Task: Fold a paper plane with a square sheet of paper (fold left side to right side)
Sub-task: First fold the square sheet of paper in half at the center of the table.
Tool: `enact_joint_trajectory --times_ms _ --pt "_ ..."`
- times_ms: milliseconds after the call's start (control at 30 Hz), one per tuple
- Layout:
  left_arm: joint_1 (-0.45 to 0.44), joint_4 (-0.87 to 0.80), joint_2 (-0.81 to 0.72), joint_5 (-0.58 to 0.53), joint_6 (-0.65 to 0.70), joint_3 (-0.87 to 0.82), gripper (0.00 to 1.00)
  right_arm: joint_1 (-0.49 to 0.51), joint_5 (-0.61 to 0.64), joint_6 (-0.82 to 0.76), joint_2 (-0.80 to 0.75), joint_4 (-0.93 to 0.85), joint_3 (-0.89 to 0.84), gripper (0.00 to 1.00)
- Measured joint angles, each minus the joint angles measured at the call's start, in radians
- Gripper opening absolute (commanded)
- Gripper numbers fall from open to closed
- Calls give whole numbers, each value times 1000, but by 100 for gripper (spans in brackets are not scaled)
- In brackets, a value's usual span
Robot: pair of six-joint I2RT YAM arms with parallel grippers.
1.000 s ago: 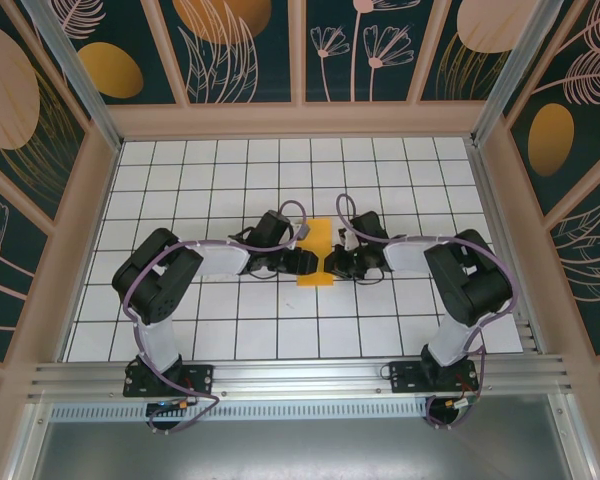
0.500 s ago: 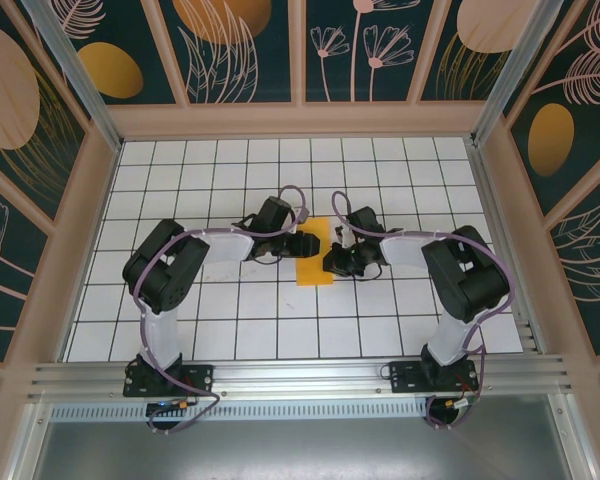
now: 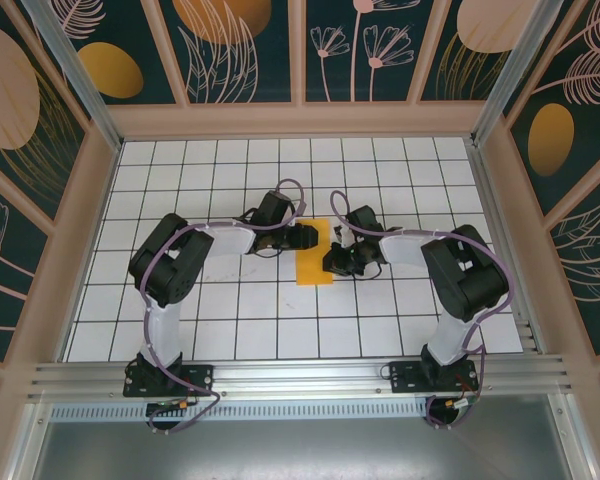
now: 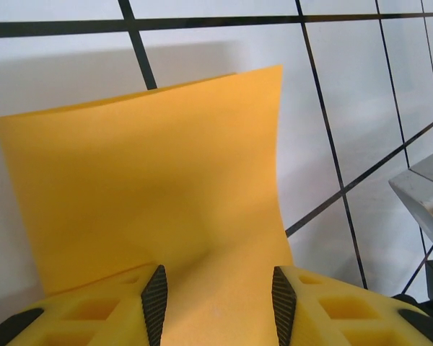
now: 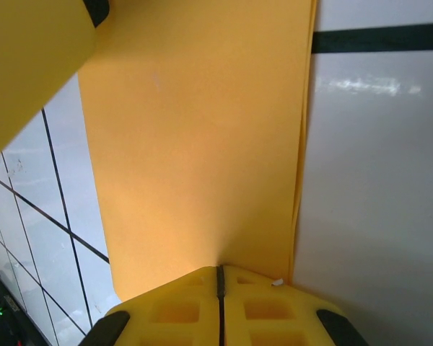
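Right tool (image 5: 218, 272) clenched, left tool (image 4: 218, 288) parted over folded, curling orange paper (image 4: 151, 180).
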Motion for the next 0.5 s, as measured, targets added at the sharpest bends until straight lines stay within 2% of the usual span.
enact_joint_trajectory --times_ms 500 --pt "37 -17 41 -45 -29 68 46 1 3 -23 7 -18 13 9"
